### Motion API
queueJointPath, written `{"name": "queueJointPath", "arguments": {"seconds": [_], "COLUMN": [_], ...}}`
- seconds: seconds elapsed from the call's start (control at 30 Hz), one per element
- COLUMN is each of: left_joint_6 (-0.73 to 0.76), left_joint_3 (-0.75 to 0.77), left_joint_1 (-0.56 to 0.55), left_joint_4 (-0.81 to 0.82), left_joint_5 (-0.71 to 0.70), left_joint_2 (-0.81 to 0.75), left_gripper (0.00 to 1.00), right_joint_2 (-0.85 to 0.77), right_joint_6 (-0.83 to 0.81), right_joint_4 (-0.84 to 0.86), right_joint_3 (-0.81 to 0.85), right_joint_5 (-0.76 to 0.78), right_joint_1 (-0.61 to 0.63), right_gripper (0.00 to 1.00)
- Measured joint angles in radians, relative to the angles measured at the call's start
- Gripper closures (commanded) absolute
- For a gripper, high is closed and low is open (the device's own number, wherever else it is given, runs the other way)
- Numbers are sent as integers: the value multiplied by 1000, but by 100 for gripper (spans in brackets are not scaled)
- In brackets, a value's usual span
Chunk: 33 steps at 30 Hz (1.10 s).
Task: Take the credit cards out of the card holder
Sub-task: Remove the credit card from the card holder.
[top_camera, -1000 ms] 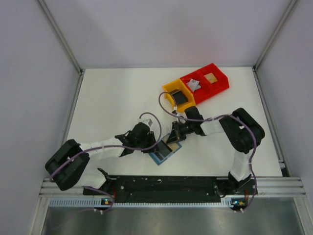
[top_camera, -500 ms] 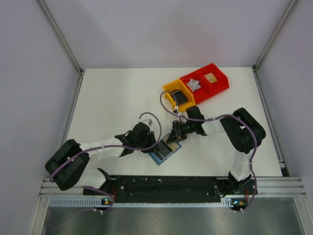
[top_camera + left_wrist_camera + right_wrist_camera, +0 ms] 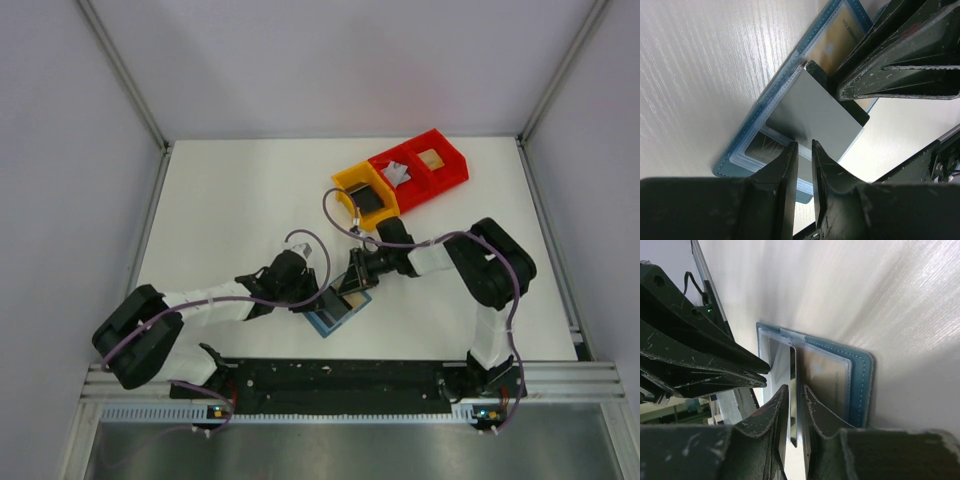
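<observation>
The teal-blue card holder (image 3: pixel 330 320) lies open on the table near the front middle. In the left wrist view the holder (image 3: pixel 737 161) has a tan-yellow card (image 3: pixel 832 42) and a dark card (image 3: pixel 760 146) in its pockets. A pale grey card (image 3: pixel 815 117) stands tilted up out of it. My right gripper (image 3: pixel 351 287) is shut on this grey card (image 3: pixel 793 367), seen edge-on between its fingers (image 3: pixel 796 392), with the holder (image 3: pixel 862 390) behind. My left gripper (image 3: pixel 318 298) is pinched on the holder's near side (image 3: pixel 805 150).
A yellow bin (image 3: pixel 352 178) and a red double bin (image 3: pixel 452 172) stand at the back right, each holding small items. The two grippers face each other closely over the holder. The black rail (image 3: pixel 340 375) runs along the table's front edge.
The right arm has shifted slightly to the left toward the holder. The left arm and the holder have stayed in place.
</observation>
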Motion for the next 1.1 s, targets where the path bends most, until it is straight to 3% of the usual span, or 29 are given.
{"name": "queueJointPath", "arguments": {"seconds": [0.13,0.43,0.7,1.0,1.1], "left_joint_6": [0,1,1,2,3], "left_joint_3": [0,0,0,0,0], "left_joint_1": [0,0,0,0,0], "left_joint_4": [0,0,0,-1,-1], "left_joint_5": [0,0,0,0,0], "left_joint_2": [0,0,0,0,0], "left_gripper": [78,78,78,78,78], "right_joint_2": [6,10,9,12,23], "right_joint_6": [0,-1,-1,-4,-7], "right_joint_4": [1,-5,-2,-13,-16], "right_joint_3": [1,-2,-2,12,24], "right_joint_5": [0,0,-25,-40,-42], "right_joint_1": [0,-22,-40,-23,-13], "right_gripper": [100,100,76,77,87]}}
